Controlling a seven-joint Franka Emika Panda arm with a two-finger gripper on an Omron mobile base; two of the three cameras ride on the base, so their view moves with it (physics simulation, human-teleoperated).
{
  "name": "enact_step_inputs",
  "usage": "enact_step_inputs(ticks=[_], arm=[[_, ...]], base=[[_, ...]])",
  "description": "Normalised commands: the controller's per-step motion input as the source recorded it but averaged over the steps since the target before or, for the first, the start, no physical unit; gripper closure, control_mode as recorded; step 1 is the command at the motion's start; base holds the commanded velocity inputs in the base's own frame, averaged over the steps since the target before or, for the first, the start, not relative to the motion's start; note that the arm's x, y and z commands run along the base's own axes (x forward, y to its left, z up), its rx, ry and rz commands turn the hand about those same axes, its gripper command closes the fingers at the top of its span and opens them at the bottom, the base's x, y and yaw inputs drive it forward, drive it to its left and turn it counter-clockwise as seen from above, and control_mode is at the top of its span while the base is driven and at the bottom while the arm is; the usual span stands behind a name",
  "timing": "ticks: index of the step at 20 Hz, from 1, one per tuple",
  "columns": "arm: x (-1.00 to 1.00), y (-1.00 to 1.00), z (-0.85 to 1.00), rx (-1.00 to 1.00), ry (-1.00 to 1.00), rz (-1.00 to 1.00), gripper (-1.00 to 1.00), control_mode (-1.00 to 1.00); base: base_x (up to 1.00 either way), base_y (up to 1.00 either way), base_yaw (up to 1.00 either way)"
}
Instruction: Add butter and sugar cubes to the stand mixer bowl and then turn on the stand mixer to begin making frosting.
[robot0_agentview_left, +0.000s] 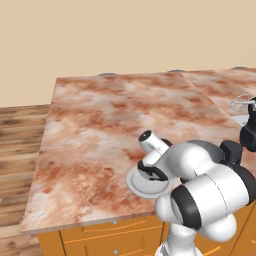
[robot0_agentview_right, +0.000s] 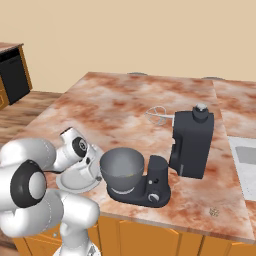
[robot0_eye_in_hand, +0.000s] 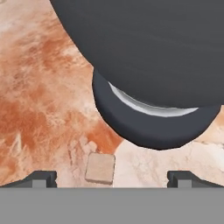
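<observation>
text: none legible | labels: none | numbers: none

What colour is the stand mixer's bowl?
Grey metal: the stand mixer bowl shows best in the right base view, sitting on the black stand mixer.

A reddish marbled stone look with a smooth polish is shown by the counter (robot0_agentview_right: 125, 100); matt grey metal by the stand mixer bowl (robot0_agentview_right: 121, 167); matt black plastic by the stand mixer (robot0_agentview_right: 192, 145); plank wood by the floor (robot0_agentview_left: 20, 150)
</observation>
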Motion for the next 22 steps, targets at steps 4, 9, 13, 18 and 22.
enact_step_inputs(ticks=[4,9,13,18,22], arm=[[0.0,-0.12,-0.11,0.0,0.0,-0.04,-1.0,-1.0],[0.0,-0.12,-0.12,0.0,0.0,-0.03,-1.0,-1.0],[0.0,-0.01,-0.12,0.0,0.0,-0.01,-1.0,-1.0],[0.04,0.0,-0.08,0.0,-0.01,0.0,-1.0,-1.0],[0.08,0.0,-0.07,0.0,-0.02,0.0,-1.0,-1.0]], base=[[0.0,0.0,0.0],[0.0,0.0,0.0],[0.0,0.0,0.0],[0.0,0.0,0.0],[0.0,0.0,0.0]])
